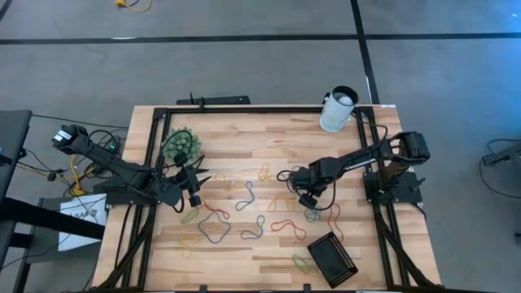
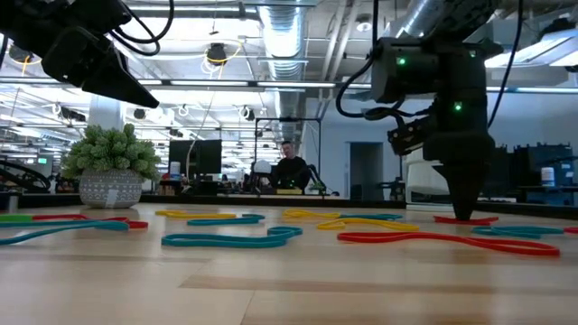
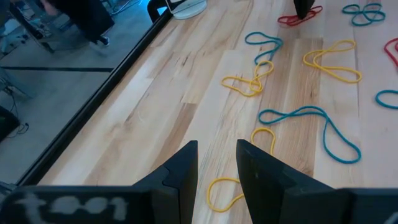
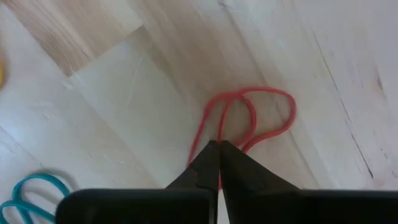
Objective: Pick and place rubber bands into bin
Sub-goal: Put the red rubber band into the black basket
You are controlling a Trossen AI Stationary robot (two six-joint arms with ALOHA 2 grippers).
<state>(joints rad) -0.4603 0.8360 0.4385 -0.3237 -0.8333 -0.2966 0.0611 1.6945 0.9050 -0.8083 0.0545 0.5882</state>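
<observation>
1. The right gripper [image 4: 219,146] stands tip-down on the table with its jaws pinched together on a red rubber band [image 4: 249,118], whose loops fan out on the wood beyond the tips.

2. From table height, the same gripper [image 2: 465,215] is planted upright on that band [image 2: 465,219], at the right of the scatter.

3. From above, the right gripper [image 1: 309,199] sits right of the table's centre, and the bin [image 1: 332,258], a black ribbed tray, lies near the front right corner, a short way off.

4. Judged from this, the step in hand is the pick: the pinch looks made and the lift has yet to come. A straight, slow rise should show whether the band hangs free, since a thin loop can slip out of narrow tips.

5. The carry should run high enough to clear the tray wall, with the release made over the tray's middle so the floppy loop does not drape across the rim.

6. The other rubber bands [image 1: 213,232] in blue, yellow, red and green lie scattered across the table [image 1: 244,138].

7. The left gripper [image 3: 217,158] waits above the left side, jaws narrowly apart and empty, over a yellow band [image 3: 225,192].

8. A potted plant [image 1: 180,145] and a white cup [image 1: 337,110] stand along the far edge.
</observation>
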